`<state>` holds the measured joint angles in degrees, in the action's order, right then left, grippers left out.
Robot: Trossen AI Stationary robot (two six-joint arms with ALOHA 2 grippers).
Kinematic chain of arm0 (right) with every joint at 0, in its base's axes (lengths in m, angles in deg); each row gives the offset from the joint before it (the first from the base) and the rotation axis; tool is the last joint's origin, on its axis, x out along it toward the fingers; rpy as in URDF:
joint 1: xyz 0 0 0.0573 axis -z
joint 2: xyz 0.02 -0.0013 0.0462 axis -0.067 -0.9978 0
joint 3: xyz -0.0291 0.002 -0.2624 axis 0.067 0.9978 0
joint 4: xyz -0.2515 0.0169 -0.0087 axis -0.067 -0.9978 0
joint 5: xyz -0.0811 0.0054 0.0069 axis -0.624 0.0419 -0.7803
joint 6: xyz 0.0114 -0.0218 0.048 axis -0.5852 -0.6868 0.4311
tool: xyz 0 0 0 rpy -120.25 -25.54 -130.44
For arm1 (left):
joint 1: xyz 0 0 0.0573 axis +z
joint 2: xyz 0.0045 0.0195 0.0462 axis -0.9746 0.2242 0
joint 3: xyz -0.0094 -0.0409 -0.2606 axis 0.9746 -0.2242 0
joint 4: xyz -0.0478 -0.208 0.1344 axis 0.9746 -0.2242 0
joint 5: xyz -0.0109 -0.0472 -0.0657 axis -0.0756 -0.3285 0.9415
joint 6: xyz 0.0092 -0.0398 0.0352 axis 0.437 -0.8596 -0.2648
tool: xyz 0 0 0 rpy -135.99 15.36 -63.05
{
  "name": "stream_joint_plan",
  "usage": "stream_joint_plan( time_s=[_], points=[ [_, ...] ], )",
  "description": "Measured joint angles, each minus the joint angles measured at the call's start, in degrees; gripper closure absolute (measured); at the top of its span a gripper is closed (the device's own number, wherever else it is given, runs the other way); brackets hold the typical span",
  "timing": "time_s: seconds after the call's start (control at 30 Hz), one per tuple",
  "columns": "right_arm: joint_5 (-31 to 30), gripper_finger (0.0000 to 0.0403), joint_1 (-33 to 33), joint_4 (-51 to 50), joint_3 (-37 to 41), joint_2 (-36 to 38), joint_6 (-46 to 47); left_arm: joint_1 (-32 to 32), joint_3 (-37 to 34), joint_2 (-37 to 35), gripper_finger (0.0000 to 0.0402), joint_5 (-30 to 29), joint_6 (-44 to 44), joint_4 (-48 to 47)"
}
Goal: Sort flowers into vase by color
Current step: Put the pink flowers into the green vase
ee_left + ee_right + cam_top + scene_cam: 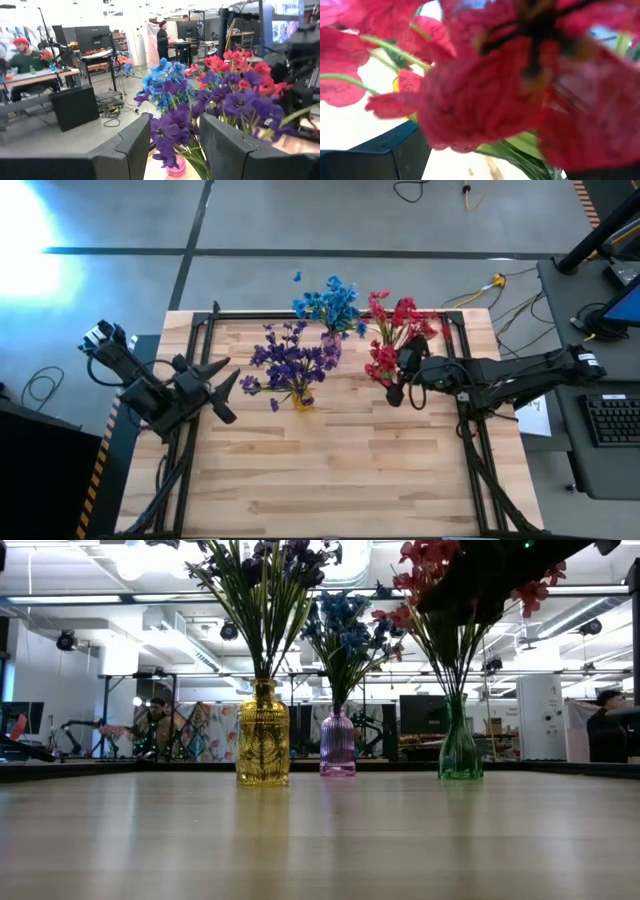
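Three vases stand in a row toward the table's far edge. A yellow vase (262,735) holds purple flowers (290,362), a pinkish-purple vase (337,743) holds blue flowers (330,304), and a green vase (459,743) holds red flowers (392,332). My left gripper (222,388) hovers open and level at the table's left, pointing at the purple flowers (175,127), with nothing between its fingers. My right gripper (404,383) is open at the near side of the red bunch, whose blooms (485,95) fill its wrist view. My right gripper stands close against the red blooms (470,115), coming from the table's right and slanting a little downward. The blooms hide its fingertips, so I cannot tell whether they touch a flower or stem.
Bare wooden tabletop (340,470) stretches from the vases to the near edge. Black frame rails (470,450) run along both sides of the table. Beyond the table are benches, cables and people (162,37).
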<state>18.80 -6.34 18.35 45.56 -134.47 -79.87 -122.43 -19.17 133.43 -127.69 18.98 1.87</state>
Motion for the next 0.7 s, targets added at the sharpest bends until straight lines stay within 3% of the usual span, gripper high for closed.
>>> stream_joint_plan(
  time_s=[0.17,0.43,0.7],
  points=[
    [1.1,0.0044,0.0,-0.89,0.0,0.07,-4.69,-0.02,0.09,4.36,0.0245,2.01,-0.06,-1.11],
    [0.9,0.0044,0.0,-1.13,0.0,0.07,-13.19,-0.02,6.03,11.64,0.0245,-0.28,6.01,-1.36],
    [0.62,0.0044,0.0,-1.51,0.0,0.07,-17.63,-0.02,9.33,11.81,0.0245,-0.6,8.52,-3.3]
  ],
)
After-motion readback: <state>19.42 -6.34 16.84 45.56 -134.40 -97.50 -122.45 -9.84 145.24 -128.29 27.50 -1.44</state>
